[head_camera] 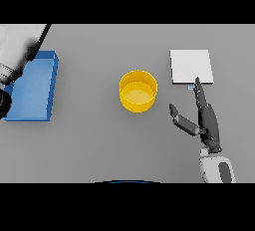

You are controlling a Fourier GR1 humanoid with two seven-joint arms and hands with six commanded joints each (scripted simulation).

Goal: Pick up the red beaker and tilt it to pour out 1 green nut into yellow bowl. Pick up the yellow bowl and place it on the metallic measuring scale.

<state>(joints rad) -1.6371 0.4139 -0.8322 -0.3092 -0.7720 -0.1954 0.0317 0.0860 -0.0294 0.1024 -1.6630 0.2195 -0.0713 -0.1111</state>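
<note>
Head view: grey table (99, 145), yellow bowl (138, 91), open-fingered right robot hand (205, 120), perhaps touching scale (191, 66).

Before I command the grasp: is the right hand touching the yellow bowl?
Apart. The head view shows bare table between the right hand and the yellow bowl.

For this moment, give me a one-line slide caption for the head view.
Open right hand beside the yellow bowl, fingertips near the scale; blue tray at left.
</note>
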